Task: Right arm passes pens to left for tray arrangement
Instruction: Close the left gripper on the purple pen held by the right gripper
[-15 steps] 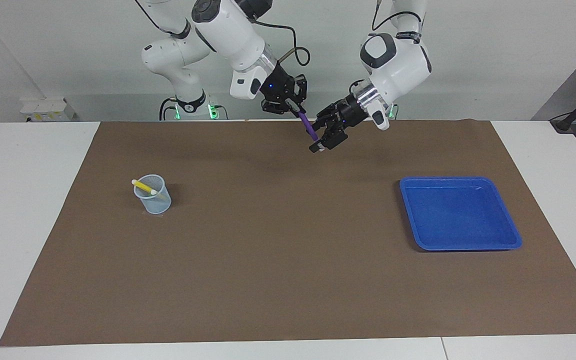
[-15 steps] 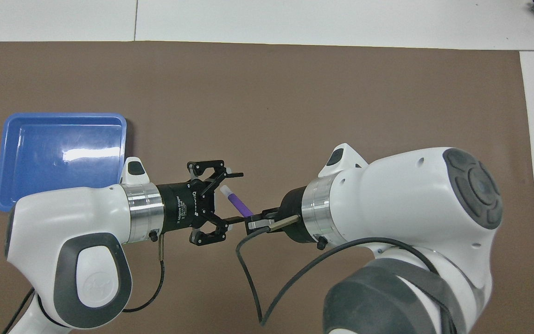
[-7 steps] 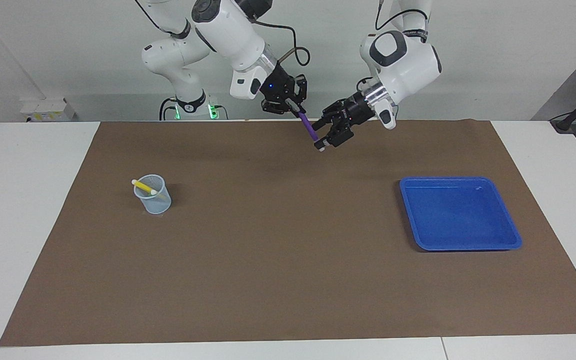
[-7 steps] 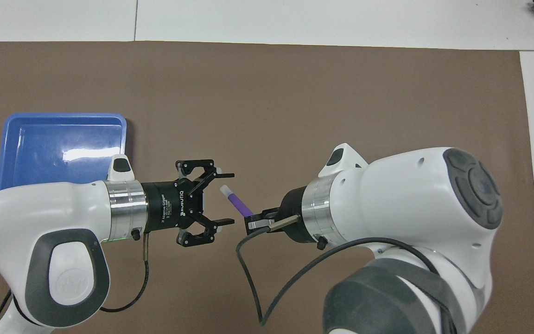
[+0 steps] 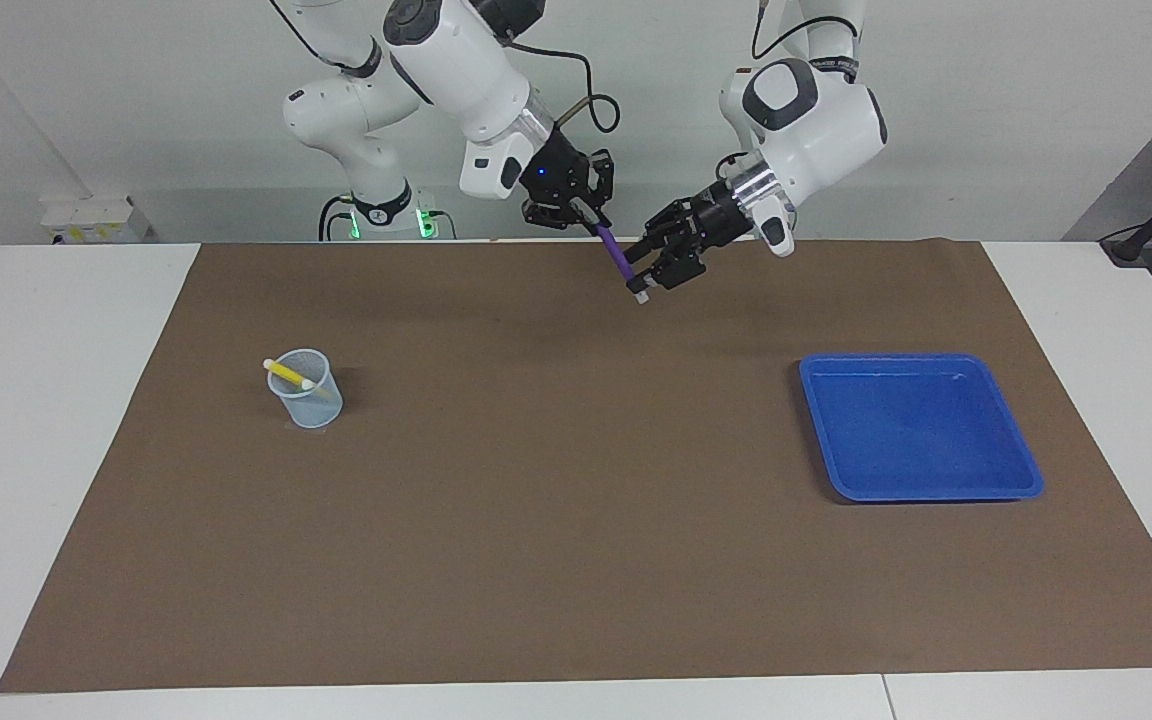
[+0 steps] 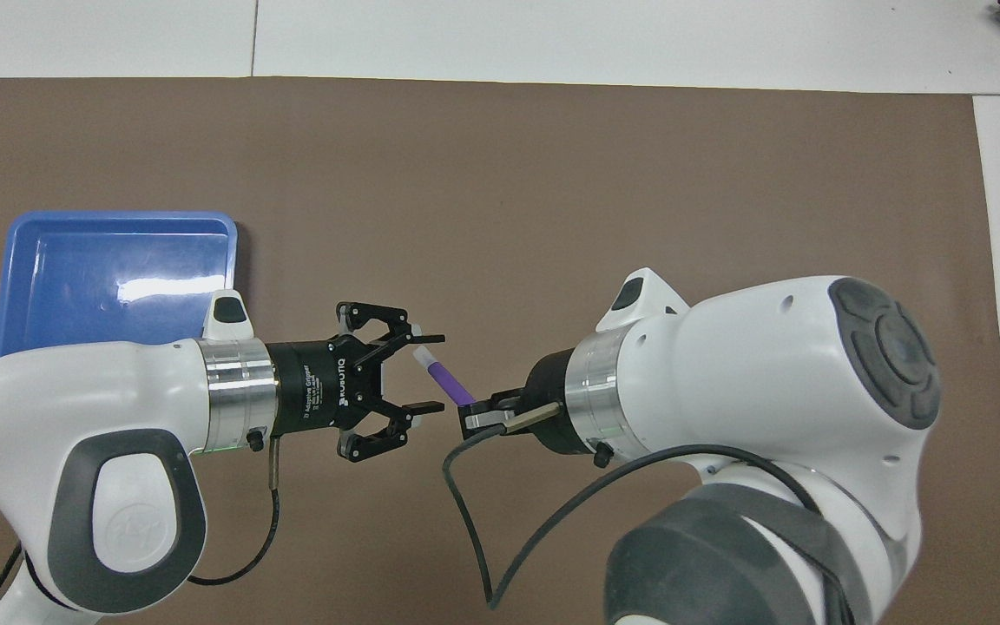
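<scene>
Two pens show: we see a purple pen [image 6: 445, 380] gripped by the right end effector [image 6: 476, 415] above the table [image 5: 536, 520], and a yellow pen [image 5: 288, 374] in one mesh cup [image 5: 308, 392]. The left end effector [image 6: 432, 371], marked "ROBOTIQ", spreads its fingers around the purple pen's tip. One blue tray [image 5: 1026, 470] sits toward the left arm's end.

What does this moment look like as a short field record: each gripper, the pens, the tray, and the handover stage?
right gripper: up over the mat, shut on the purple pen, whitish tip toward the left gripper
left gripper: jaws open, level with the pen's tip, not closed on it
tray: blue, nothing in it, toward the left arm's end of the table
mesh cup: toward the right arm's end, holds the yellow pen
green pen: not clearly visible
stage: handover of first pen not yet done
</scene>
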### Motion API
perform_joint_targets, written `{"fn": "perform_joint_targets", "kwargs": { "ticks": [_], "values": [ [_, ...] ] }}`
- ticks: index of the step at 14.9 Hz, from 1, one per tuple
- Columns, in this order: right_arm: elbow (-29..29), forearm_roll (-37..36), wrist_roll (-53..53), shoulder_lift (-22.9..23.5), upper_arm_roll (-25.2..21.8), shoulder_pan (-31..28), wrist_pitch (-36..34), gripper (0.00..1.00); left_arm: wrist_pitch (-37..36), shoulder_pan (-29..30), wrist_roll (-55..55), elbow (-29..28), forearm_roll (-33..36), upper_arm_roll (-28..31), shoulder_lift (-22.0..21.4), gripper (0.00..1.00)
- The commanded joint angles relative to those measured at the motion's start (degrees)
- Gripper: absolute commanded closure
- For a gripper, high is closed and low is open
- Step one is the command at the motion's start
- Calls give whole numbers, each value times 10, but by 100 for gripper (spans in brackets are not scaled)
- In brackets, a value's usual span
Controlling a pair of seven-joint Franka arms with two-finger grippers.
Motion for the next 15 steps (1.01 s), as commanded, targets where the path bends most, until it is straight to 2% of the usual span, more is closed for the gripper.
{"fn": "perform_joint_targets", "kwargs": {
  "ticks": [1,3,4,6,15],
  "values": [
    [-17,-4,-5,-14,0,1,12,100,-26,6,0,1,9,2,-8,71],
    [-17,-4,-5,-14,0,1,12,100,-28,9,-1,3,9,2,-8,82],
    [-17,-4,-5,-14,0,1,12,100,-28,9,-2,3,9,2,-8,83],
    [-17,-4,-6,-14,0,1,12,100,-28,9,-4,3,9,1,-8,98],
    [-16,-4,3,-14,0,-1,12,100,-49,9,-9,5,10,0,-15,100]
  ]
}}
